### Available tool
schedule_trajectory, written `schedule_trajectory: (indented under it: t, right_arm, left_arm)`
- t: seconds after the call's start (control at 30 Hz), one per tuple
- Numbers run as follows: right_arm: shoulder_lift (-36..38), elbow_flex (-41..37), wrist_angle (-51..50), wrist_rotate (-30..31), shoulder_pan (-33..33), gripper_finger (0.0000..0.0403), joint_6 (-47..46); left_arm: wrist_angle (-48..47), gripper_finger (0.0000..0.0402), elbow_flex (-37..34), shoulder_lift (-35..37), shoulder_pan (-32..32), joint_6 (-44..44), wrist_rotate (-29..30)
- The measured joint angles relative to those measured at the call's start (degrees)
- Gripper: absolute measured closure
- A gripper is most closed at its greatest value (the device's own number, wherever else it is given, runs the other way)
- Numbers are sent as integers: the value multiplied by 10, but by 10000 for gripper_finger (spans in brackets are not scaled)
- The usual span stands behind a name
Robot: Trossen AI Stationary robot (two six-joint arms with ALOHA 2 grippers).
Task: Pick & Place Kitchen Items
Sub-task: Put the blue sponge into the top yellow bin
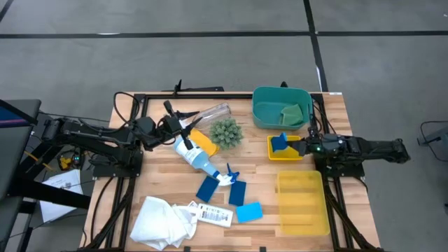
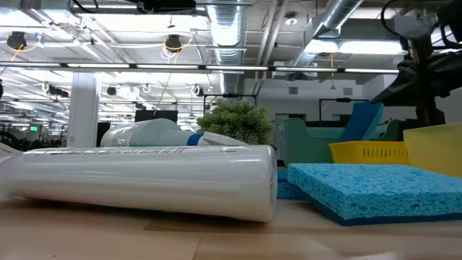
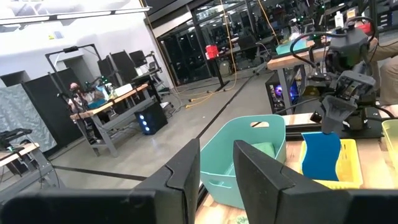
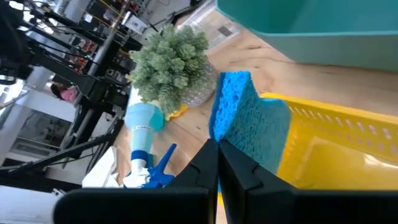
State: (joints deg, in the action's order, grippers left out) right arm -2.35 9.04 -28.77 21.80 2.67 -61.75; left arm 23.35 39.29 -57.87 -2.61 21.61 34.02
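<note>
The right gripper (image 1: 299,146) has its jaws pinching a blue sponge (image 1: 281,142), upright over the small yellow bin (image 1: 285,155). It should probably lower before letting go, so the sponge drops inside. The left gripper (image 1: 183,129), jaws slightly parted and seemingly empty, hovers near the spray bottle (image 1: 196,158).

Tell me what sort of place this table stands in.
Most likely a robotics lab or workshop in an open industrial hall. Exposed ceiling ducts run overhead, workbenches with monitors stand behind the wooden table, and two robot arms are mounted at it, the right gripper holding a blue sponge.
</note>
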Motion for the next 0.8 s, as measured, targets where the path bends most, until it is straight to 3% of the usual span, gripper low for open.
schedule_trajectory:
  t: [0.8]
  right_arm:
    - [-41, 0, -3, 35, 26, 397, 4]
  left_arm:
    - [-5, 309, 0, 0, 0, 0, 0]
